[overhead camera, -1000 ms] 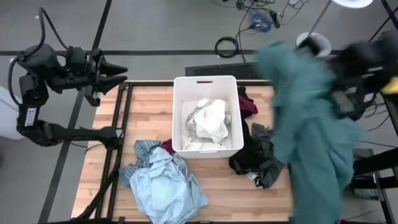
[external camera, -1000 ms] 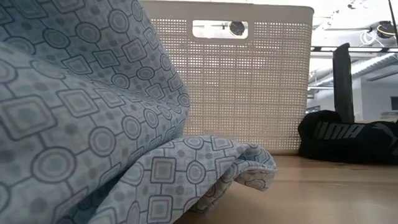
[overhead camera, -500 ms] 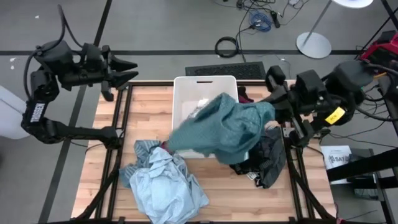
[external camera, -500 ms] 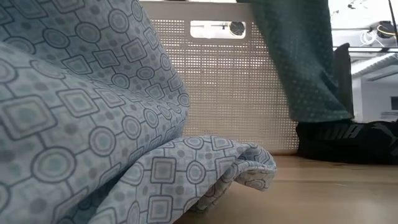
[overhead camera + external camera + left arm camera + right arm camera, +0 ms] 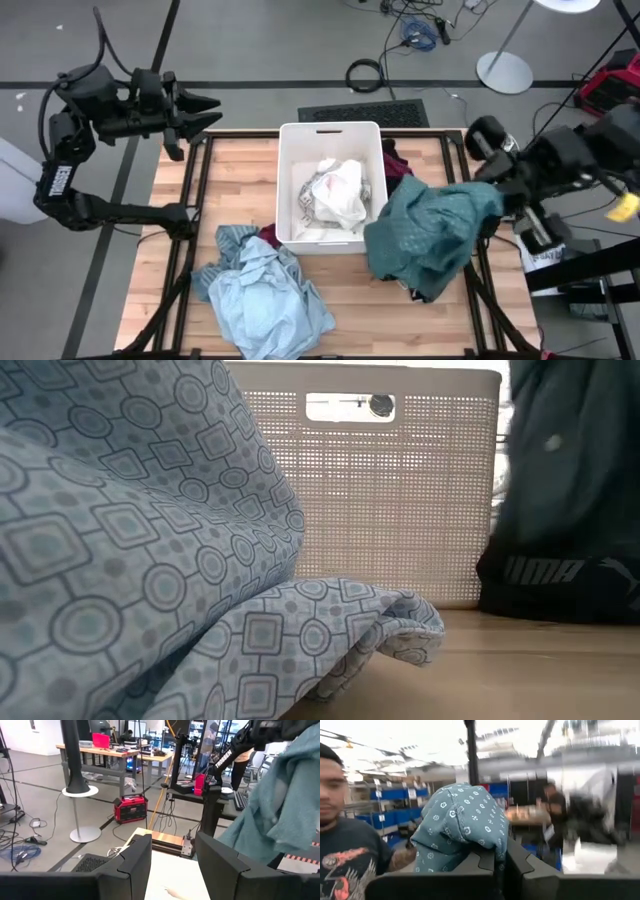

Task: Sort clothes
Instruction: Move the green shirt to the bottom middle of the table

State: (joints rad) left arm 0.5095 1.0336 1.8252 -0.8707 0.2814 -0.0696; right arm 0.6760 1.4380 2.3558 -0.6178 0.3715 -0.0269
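Observation:
My right gripper point(image 5: 492, 190) is at the table's right edge, shut on a teal dotted garment point(image 5: 430, 235) that hangs over a pile of black clothes point(image 5: 425, 290). In the low view the teal cloth point(image 5: 570, 460) hangs above a black garment point(image 5: 560, 575). A white bin point(image 5: 290, 180) in the middle holds white-grey clothes point(image 5: 335, 195). Light blue patterned clothes point(image 5: 265, 295) lie heaped at the near left. A dark red piece point(image 5: 398, 165) lies beside the bin. My left gripper point(image 5: 205, 110) is open beyond the table's far left corner. My right gripper pinches a bunched fold of the teal garment point(image 5: 470, 837) between its two shut fingers point(image 5: 485, 862); the cloth bulges over the fingertips in several layers. The fingers come about level from the table's right. The garment hangs slack below, over the black pile; whether it rests there I cannot tell.
A keyboard point(image 5: 362, 112) lies just past the table's far edge, behind the bin. A person in a black T-shirt point(image 5: 345, 850) shows beyond the table in the right wrist view. Bare wood point(image 5: 240, 185) lies between the bin and the table's left edge.
My right gripper has swung the teal garment from high at the right out over the bin, then back toward the table's right edge. The garment, spread across the bin half a second ago, now hangs bunched over the black pile. My left gripper has shifted slightly toward the right.

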